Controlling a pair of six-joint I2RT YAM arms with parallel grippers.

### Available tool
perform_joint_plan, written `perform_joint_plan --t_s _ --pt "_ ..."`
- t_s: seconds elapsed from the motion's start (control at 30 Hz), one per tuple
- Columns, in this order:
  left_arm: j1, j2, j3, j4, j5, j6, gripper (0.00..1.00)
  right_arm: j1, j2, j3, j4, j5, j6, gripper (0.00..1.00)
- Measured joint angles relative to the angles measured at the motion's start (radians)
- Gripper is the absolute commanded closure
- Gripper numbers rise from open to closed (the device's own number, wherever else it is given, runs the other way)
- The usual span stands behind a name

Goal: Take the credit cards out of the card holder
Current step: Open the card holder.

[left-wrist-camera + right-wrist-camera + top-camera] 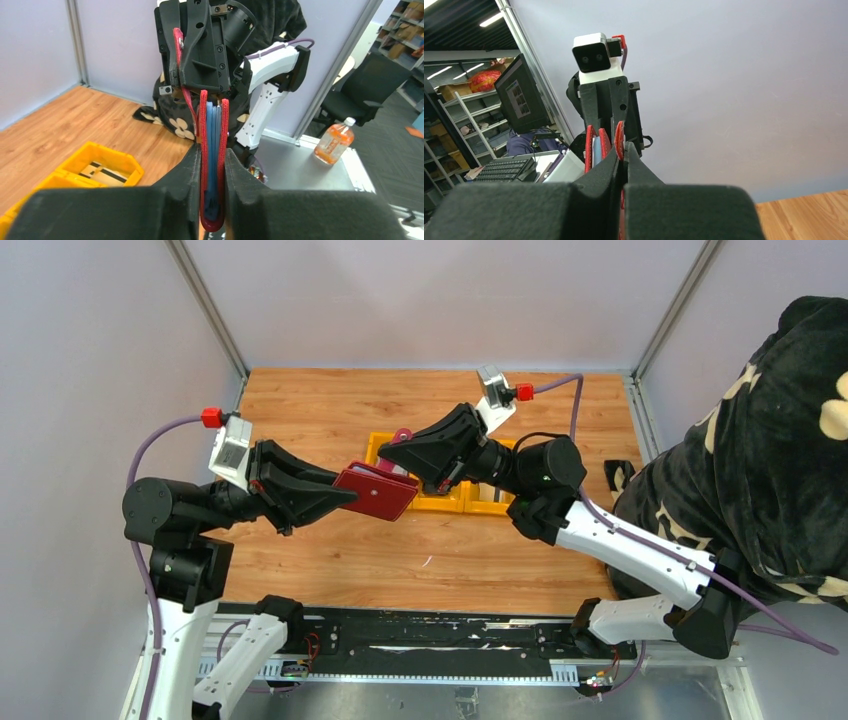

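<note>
The dark red card holder [378, 492] hangs above the table, clamped edge-on between the fingers of my left gripper [350, 498]. In the left wrist view the holder [203, 150] shows red edges around blue-grey inner layers; I cannot tell cards from lining there. My right gripper [397, 452] is shut on the holder's pink-red closing tab [403, 434]. The right wrist view shows the tab [619, 136] pinched between the jaws of the right gripper [622, 150], with the holder [588, 145] beyond. A greyish card with a dark stripe [103, 173] lies in the yellow bin.
The yellow three-compartment bin [440, 508] stands on the wooden table just behind and below both grippers; it also shows in the left wrist view [75, 159]. A black patterned cloth [770, 440] is at the right edge. Grey walls enclose the table.
</note>
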Motion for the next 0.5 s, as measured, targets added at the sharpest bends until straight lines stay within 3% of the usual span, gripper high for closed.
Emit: perform_joint_plan --t_s 0.07,0.13,0.3,0.5 --pt "0.0 -0.003 0.0 -0.015 -0.001 0.013 0.44 -0.002 0.0 0.005 -0.021 0.0 -0.002 1.0" --pt "0.0 -0.007 -0.002 -0.032 -0.002 0.035 0.29 -0.002 0.0 0.016 -0.051 -0.001 -0.009 1.0" --pt "-0.001 -0.034 -0.032 -0.091 -0.011 0.086 0.21 -0.003 0.0 0.08 -0.161 -0.014 -0.024 1.0" --pt "-0.001 -0.069 -0.098 -0.148 -0.037 0.14 0.24 -0.003 -0.001 0.11 -0.234 -0.041 -0.035 1.0"
